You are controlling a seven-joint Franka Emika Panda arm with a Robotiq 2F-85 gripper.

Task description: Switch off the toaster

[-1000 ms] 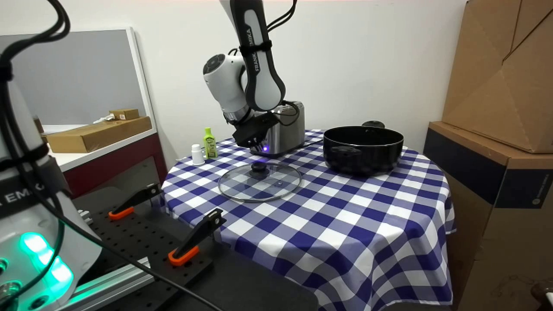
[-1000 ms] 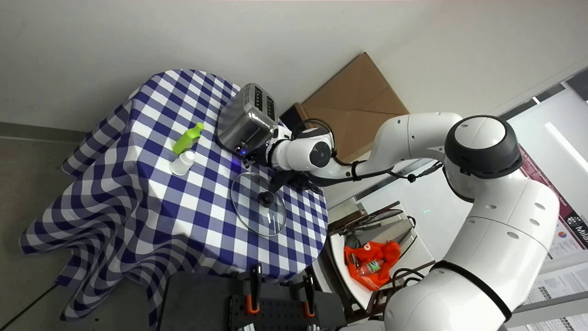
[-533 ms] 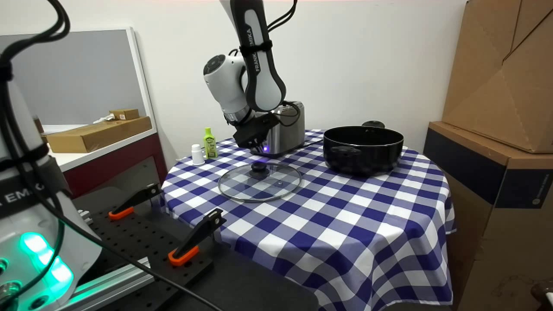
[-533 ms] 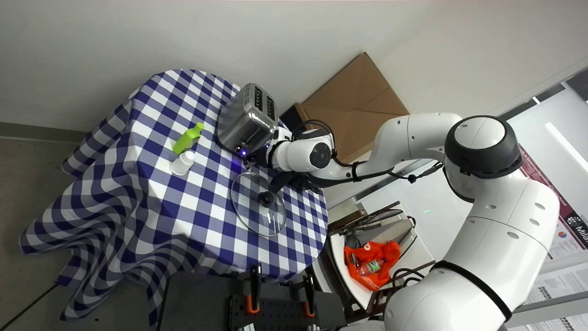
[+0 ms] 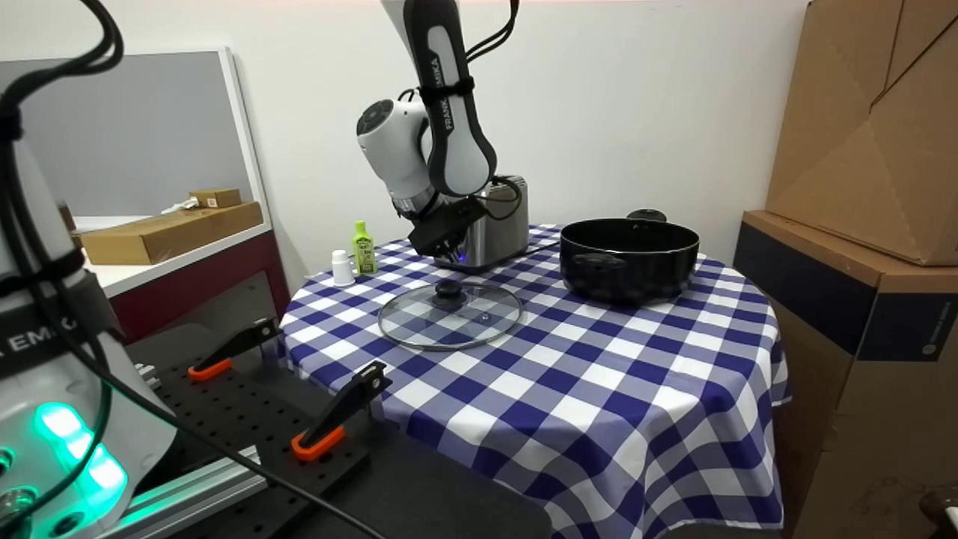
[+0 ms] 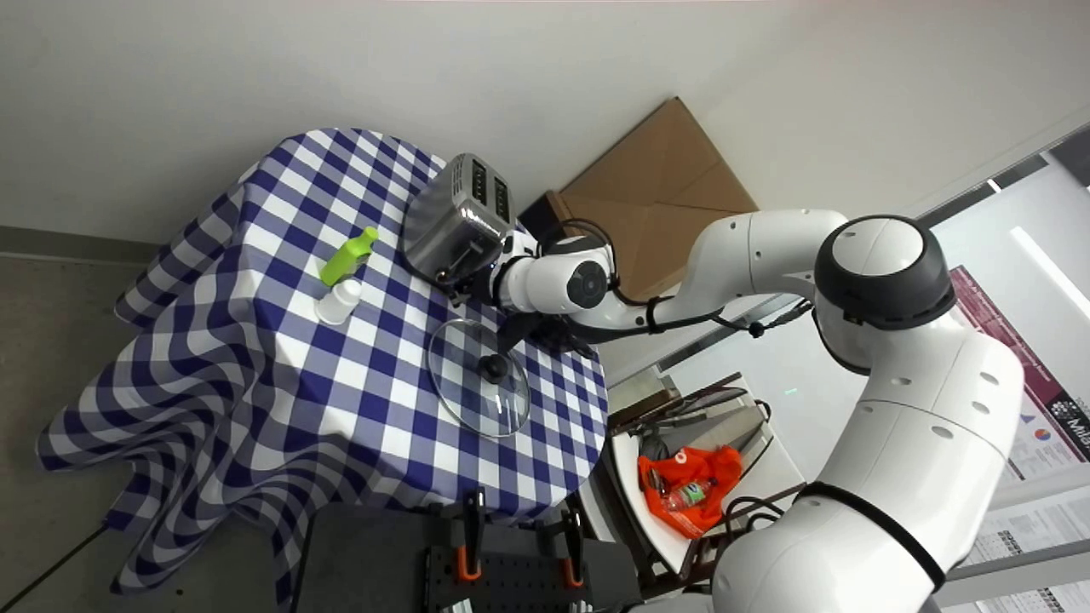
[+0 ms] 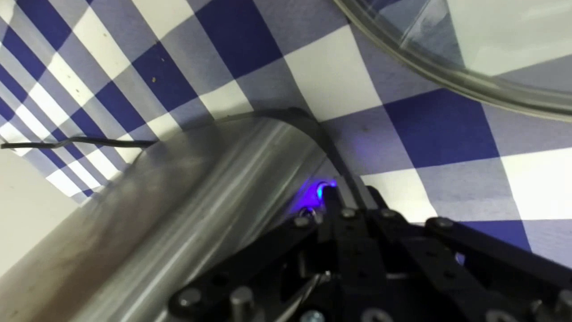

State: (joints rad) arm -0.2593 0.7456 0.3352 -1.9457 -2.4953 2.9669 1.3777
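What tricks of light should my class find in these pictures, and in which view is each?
Wrist view: pale streaks along the toaster, a blue-violet glow on it beside the gripper, faint reflections on the glass lid; in an exterior view: the green lights burn out nearly white, and the black pot is too dark inside to show much detail.

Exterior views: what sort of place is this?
Probably a robotics lab, not a real kitchen, despite the toaster: a robot arm stands by a perforated black plate, and in an exterior view a printed poster shows behind it.
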